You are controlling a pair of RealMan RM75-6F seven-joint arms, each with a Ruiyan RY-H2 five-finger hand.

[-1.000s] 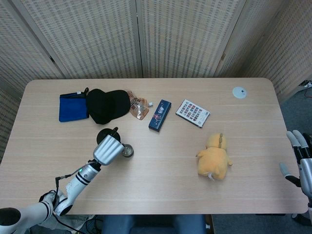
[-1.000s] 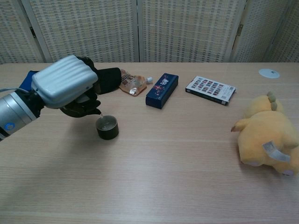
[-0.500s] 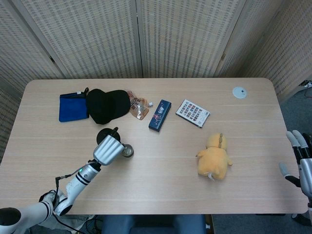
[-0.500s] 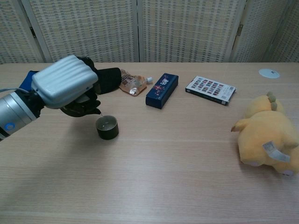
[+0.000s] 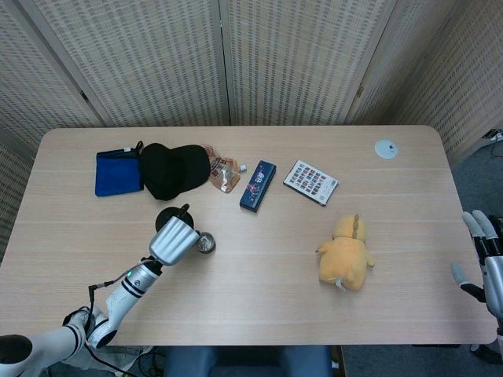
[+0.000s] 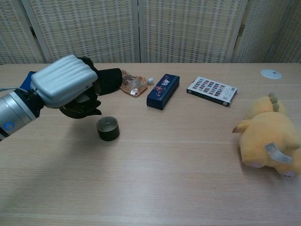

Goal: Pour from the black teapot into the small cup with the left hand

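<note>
My left hand (image 6: 63, 87) (image 5: 174, 239) grips the black teapot (image 6: 82, 107) (image 5: 170, 216), which is mostly hidden behind the hand in the chest view. The teapot is tipped with its spout just over the left rim of the small dark cup (image 6: 107, 128) (image 5: 206, 243) standing on the table. A thin thread of liquid shows between spout and cup. My right hand (image 5: 483, 263) hangs off the table's right edge, fingers apart and holding nothing.
Behind the teapot lie a black cap (image 5: 174, 170) and a blue pouch (image 5: 118, 172). A snack packet (image 5: 223, 173), a dark blue box (image 5: 258, 185) and a patterned card box (image 5: 311, 181) lie mid-table. A yellow plush toy (image 5: 346, 251) sits right; a white disc (image 5: 385, 148) far right.
</note>
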